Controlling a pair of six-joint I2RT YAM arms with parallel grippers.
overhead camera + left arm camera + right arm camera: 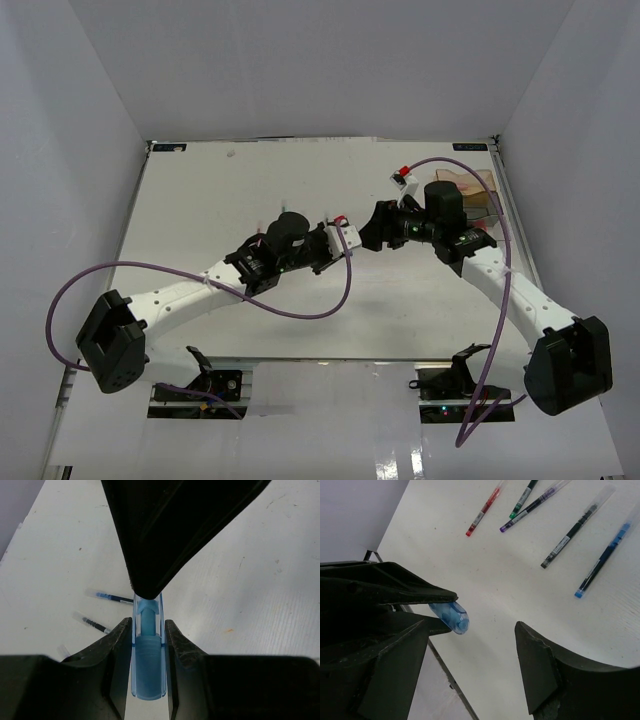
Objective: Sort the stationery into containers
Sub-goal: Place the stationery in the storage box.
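While left claw (147,626) pinches smooth translucent blue cylindrical piece (147,672) betw. matte black fingers (117,655), rt claw (477,625) gapes wide just beside it, thin clear-barrelled pens (575,530) on white tabletop (520,595).

Pen (148,665) in left tool (148,628); two pens (114,598) on table (260,605) left of it (roughly parallel); trays (484,186) behind right arm (505,285).

The white table (200,200) bears five thin pens (576,528), and an amber tray (478,190) near its far-right corner.
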